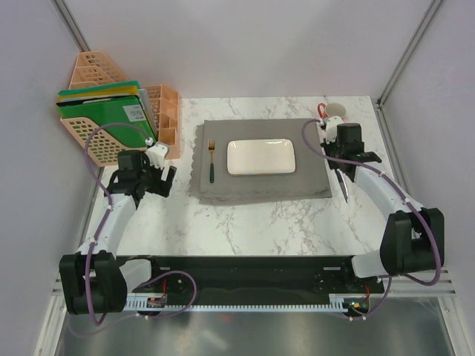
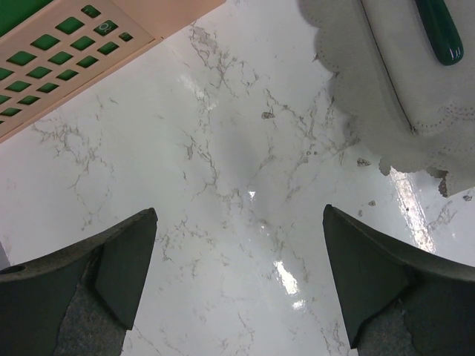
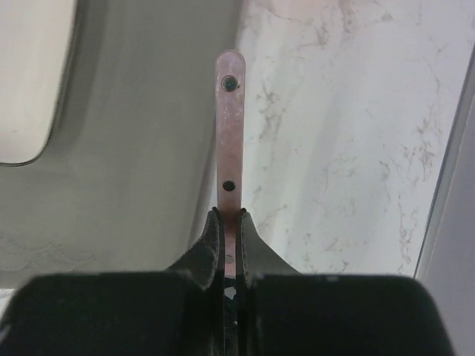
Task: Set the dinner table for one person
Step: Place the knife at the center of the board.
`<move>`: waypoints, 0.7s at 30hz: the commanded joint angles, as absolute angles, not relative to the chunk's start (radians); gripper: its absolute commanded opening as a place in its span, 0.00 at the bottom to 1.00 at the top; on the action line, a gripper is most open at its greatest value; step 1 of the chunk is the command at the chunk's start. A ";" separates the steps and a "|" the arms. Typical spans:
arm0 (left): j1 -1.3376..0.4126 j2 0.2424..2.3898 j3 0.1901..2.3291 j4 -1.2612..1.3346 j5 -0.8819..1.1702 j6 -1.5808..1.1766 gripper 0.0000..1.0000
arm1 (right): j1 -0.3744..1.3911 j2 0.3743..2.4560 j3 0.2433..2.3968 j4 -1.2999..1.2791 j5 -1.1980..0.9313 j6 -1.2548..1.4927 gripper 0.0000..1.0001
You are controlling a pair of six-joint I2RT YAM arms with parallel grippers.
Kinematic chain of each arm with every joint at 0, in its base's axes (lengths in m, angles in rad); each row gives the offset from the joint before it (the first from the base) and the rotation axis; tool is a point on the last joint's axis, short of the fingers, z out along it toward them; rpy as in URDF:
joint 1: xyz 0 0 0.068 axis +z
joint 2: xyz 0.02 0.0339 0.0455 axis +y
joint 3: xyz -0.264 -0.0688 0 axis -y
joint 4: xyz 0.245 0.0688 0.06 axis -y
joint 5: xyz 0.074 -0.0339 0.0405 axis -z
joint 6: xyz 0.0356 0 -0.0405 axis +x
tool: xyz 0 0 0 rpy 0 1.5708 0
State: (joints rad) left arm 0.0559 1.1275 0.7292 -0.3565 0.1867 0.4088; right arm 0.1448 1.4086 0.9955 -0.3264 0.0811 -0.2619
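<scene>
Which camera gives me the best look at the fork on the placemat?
Top external: the whole fork shows, lying on the placemat left of the plate. Left wrist catches only its green handle end; right wrist shows none of it.

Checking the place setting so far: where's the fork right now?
In the top view, the fork lies on the grey placemat, just left of the white plate, its green handle pointing toward the arms' bases.

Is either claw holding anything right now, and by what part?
The right claw pinches a pink-handled knife near its middle; the left claw holds nothing.
</scene>
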 commanded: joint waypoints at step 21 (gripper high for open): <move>0.060 1.121 0.722 -0.316 0.201 0.407 1.00 | -0.212 1.770 1.060 -0.183 -0.067 -0.273 0.00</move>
State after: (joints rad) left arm 0.0559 1.1324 0.7292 -0.3561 0.1864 0.4091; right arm -0.2016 1.7557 1.0210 -0.2321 -0.0391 -0.2733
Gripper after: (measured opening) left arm 0.996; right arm 0.031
